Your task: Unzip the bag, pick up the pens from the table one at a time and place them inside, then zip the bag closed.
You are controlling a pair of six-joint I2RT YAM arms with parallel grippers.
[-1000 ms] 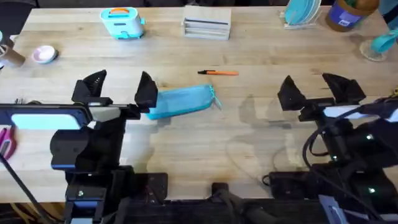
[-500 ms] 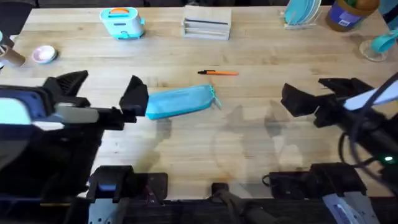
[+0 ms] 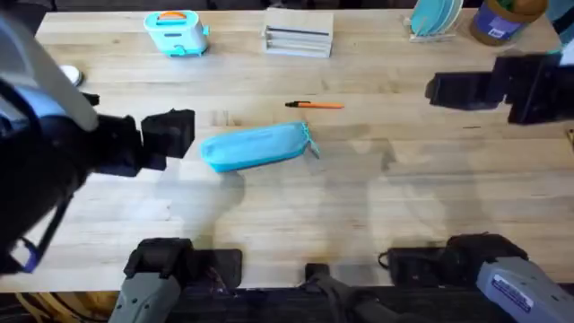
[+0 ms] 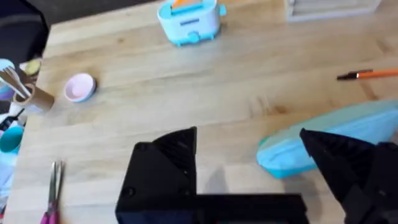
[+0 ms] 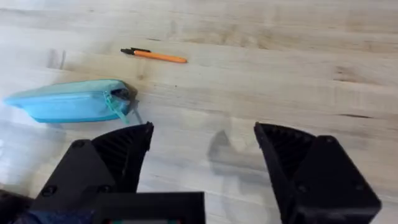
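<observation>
The light blue bag (image 3: 256, 146) lies zipped on the table (image 3: 296, 206), its teal pull tab (image 5: 118, 106) at the right end. One orange pen (image 3: 316, 105) with a black cap lies just behind it. My left gripper (image 4: 255, 162) is open and empty, raised off the table at the bag's left end (image 4: 336, 137); one of its fingers (image 3: 170, 135) stands just left of the bag. My right gripper (image 5: 205, 149) is open and empty, raised over the right side of the table (image 3: 498, 90), well apart from the bag (image 5: 68, 101) and the pen (image 5: 155, 56).
At the back edge stand a teal toy toaster (image 3: 177, 31), a grey stacked box (image 3: 299, 39), a teal dish rack (image 3: 437, 18) and a blue jar (image 3: 507, 20). Pink-handled scissors (image 4: 53, 199) and a pink disc (image 4: 79, 87) lie at the far left.
Both arms have lifted toward the camera. The left gripper drew back left from the bag's end. The right gripper swung toward the far right. Bag and pen have not moved.
</observation>
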